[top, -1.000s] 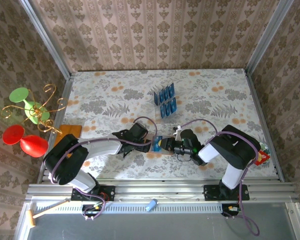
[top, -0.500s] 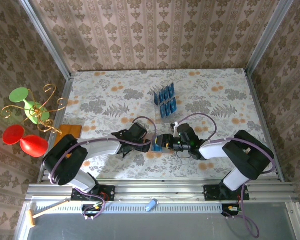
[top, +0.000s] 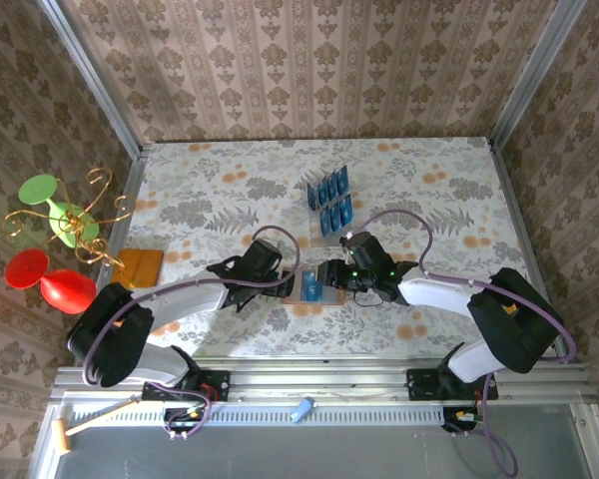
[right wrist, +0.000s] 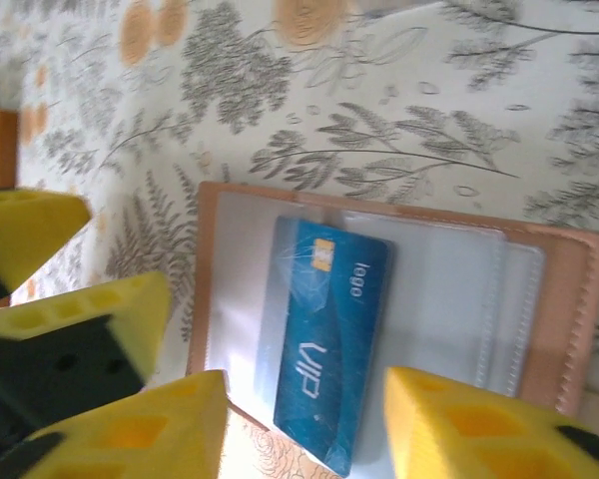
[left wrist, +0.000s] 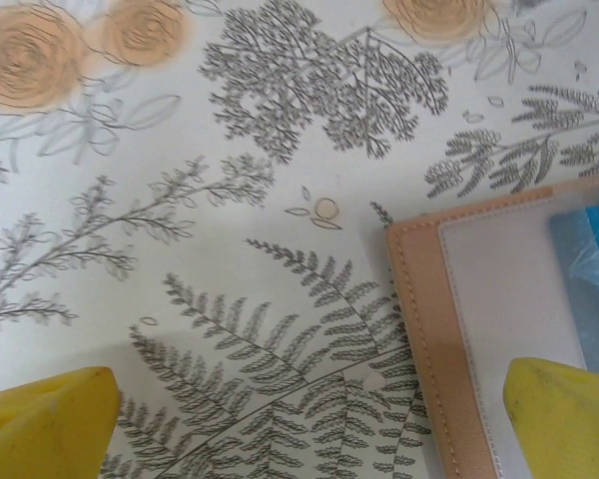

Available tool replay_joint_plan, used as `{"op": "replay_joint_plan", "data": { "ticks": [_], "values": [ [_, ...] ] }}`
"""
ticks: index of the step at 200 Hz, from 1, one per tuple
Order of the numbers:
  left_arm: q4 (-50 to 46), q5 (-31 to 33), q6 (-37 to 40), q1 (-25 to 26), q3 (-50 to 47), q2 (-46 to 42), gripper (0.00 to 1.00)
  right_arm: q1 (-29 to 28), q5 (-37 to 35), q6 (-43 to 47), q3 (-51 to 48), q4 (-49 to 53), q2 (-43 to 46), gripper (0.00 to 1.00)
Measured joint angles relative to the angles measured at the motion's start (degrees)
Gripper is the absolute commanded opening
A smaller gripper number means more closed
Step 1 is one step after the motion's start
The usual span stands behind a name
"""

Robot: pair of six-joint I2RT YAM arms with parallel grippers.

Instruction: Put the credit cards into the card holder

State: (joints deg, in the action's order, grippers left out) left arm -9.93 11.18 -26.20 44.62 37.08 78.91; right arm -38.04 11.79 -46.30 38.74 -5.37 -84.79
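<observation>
The card holder (top: 301, 291) lies open on the floral table, tan-edged with a grey inside (right wrist: 429, 289). One blue credit card (right wrist: 331, 334) rests flat in it, its upper end under a clear pocket and its lower end at the wallet's edge. My right gripper (right wrist: 304, 429) is open, with a finger on each side of that lower end and a gap on the left. My left gripper (left wrist: 304, 429) is wide open: one finger (left wrist: 569, 419) is over the wallet's grey inside (left wrist: 509, 289), the other is over the cloth. Both grippers, left (top: 283, 282) and right (top: 328, 277), meet at the wallet.
A clear slotted rack (top: 328, 200) with several more blue cards stands behind the wallet. A flat orange-brown square (top: 140, 267) lies at the table's left edge. Vases on a gold stand (top: 55, 249) sit beyond the left rail.
The right gripper opened and released the card, which now lies in the wallet. The right arm swung its elbow out to the right. The left arm shifted slightly back.
</observation>
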Motion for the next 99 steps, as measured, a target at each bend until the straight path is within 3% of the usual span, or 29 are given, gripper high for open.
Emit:
{"op": "replay_joint_plan", "data": {
  "ticks": [35, 99],
  "values": [
    [-3.8, 1.3, -1.7, -1.3, 0.1, -0.4, 1.0, -0.5, -4.5, 2.4, 4.5, 9.6, -0.7, 0.13],
    [-6.6, 2.6, -3.0, -3.1, 0.1, -0.4, 1.0, -3.6, -8.6, 5.6, 11.7, 18.0, -8.5, 0.08]
  ]
}}
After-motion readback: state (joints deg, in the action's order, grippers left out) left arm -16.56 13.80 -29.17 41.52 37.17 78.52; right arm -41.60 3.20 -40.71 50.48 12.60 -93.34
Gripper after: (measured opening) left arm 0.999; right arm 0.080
